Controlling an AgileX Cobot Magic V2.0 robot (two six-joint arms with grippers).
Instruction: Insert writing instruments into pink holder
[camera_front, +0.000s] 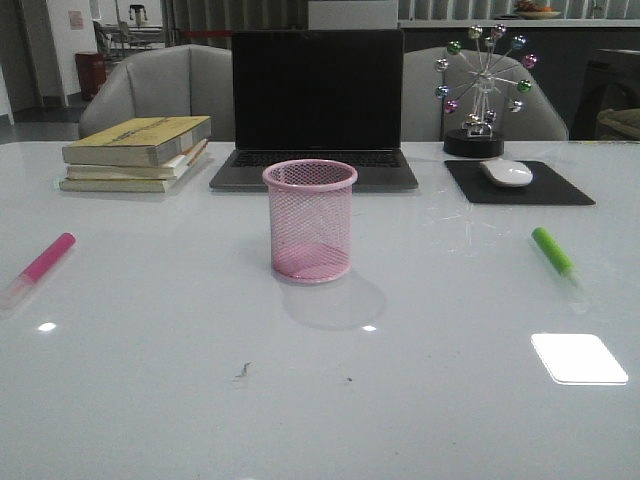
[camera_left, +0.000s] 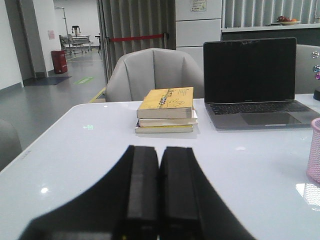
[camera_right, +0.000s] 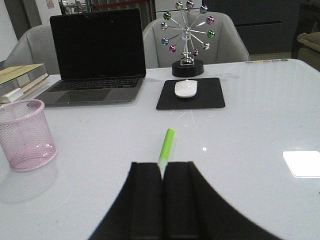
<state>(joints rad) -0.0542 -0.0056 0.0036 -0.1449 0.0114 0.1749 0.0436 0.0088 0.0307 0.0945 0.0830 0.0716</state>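
Pink wire-mesh holder on a glossy white worktop. Two markers — one magenta, one bright green.

Both wrist views show matte black grippers: left gripper and right gripper, each with flat, blocky, square-edged fingers.

an open laptop with a dark screen sits far beyond both grippers. ahead of the left gripper, a stack of books, a yellow one on top. ahead of the right gripper, a white mouse on a black pad, with a ferris-wheel ornament behind.
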